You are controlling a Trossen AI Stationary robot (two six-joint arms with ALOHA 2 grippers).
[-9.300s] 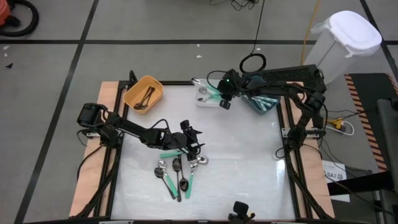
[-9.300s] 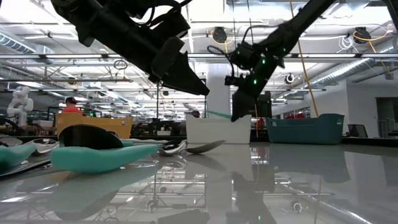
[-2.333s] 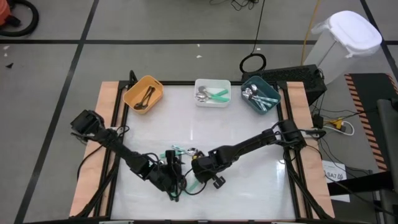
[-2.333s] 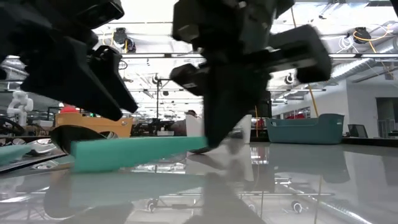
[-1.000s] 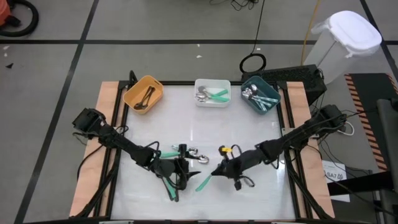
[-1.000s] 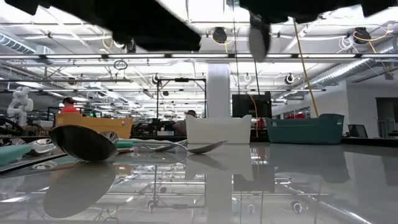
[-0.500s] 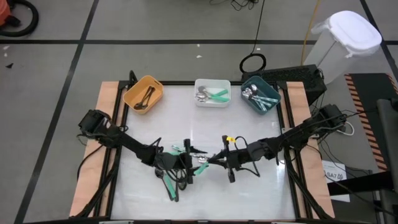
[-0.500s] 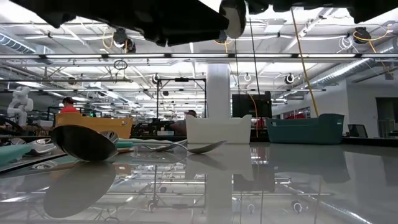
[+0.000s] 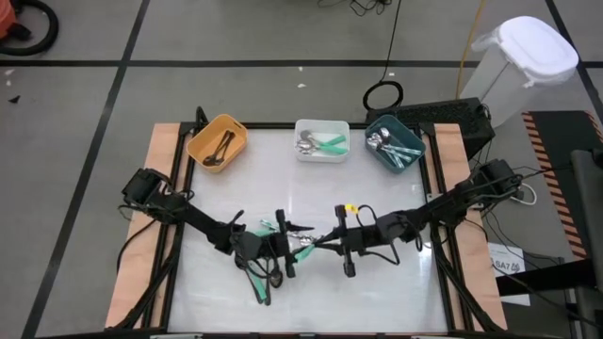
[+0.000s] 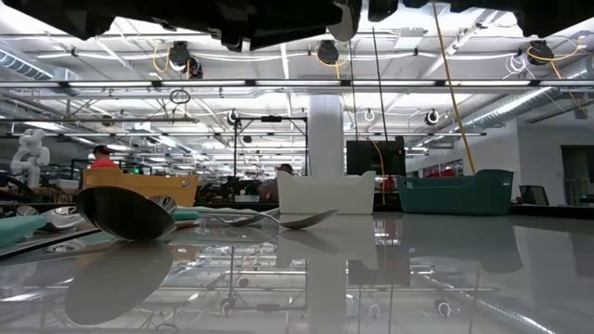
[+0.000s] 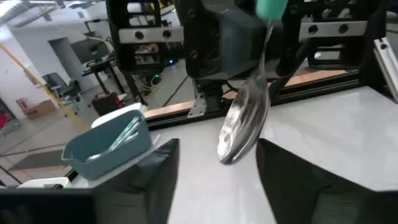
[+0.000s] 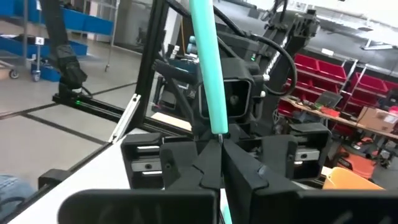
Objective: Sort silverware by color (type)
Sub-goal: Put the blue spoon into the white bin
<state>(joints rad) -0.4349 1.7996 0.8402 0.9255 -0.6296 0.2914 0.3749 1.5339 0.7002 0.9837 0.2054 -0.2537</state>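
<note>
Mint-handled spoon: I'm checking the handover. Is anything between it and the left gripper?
Nothing visible does. The mint-handled spoon, gripped at its handle by the right gripper, hangs with its bowl directly in front of the left gripper, whose fingers stand open on either side; only air lies between them.

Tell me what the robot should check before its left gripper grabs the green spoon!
1. Right gripper shut on the mint-green spoon handle: ok.
2. Spoon's bowl hangs between the open fingers of the left gripper: ok.
3. Left fingers touching the bowl: cannot tell.
4. Held spoon is up above the loose spoons on the table: ok.
5. White bin, which holds green-handled spoons, has no arm over it: ok.
</note>
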